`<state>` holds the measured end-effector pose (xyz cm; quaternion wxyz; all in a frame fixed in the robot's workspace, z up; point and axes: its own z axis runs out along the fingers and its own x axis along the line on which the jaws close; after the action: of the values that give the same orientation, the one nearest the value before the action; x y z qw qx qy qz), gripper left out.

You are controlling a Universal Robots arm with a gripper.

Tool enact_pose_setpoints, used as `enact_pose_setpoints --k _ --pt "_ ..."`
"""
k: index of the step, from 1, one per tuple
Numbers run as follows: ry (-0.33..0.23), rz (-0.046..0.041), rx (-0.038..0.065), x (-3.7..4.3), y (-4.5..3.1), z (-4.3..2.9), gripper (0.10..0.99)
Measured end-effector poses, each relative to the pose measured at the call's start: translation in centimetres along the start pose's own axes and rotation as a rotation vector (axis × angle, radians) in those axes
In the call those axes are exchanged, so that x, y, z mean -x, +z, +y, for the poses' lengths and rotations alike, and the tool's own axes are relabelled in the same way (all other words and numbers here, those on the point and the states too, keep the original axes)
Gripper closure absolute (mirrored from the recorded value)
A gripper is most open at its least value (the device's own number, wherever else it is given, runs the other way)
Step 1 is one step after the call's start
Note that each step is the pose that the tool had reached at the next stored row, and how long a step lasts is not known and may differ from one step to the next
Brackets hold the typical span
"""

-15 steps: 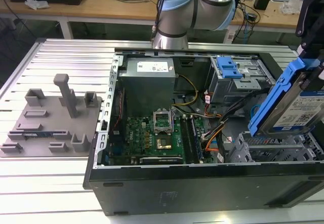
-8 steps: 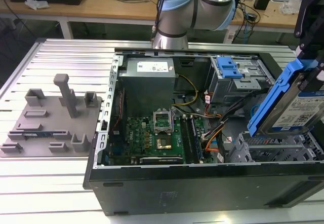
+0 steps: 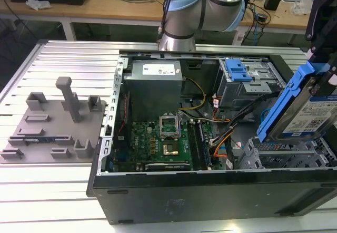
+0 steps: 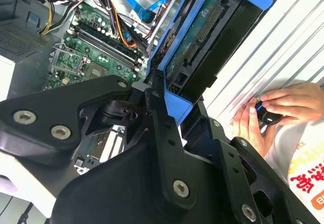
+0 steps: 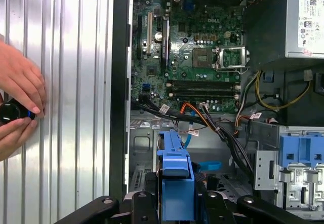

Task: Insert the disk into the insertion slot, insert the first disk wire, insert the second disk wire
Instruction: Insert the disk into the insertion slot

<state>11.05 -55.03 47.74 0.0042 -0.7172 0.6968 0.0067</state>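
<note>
One gripper, jaws: my black linkage gripper (image 4: 163,95) is clenched on the disk, a finger on either side of its carrier.
Disk: flat silver hard drive with a white label in a bright blue plastic carrier (image 3: 315,114), held up at the exterior view's right.
Long axis: steeply tilted, low end aimed down at the cage. I'd say it isn't squared to the mouth yet.
Slot: grey perforated sheet-metal drive cage (image 3: 287,156), right under the disk's low end. Can't tell if they touch.
Wires: orange-red-black bundle (image 3: 221,137) and thin flat light-blue cable (image 5: 207,164), both loose on the motherboard side of the cage.
Bystander: a person's hands (image 5: 20,82) outside the case, on a small black knob.
</note>
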Motion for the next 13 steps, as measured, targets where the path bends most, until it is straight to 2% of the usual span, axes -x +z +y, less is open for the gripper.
enact_pose_setpoints --k 13 --pt "0.009 0.0001 0.000 0.00 0.38 -0.02 0.722"
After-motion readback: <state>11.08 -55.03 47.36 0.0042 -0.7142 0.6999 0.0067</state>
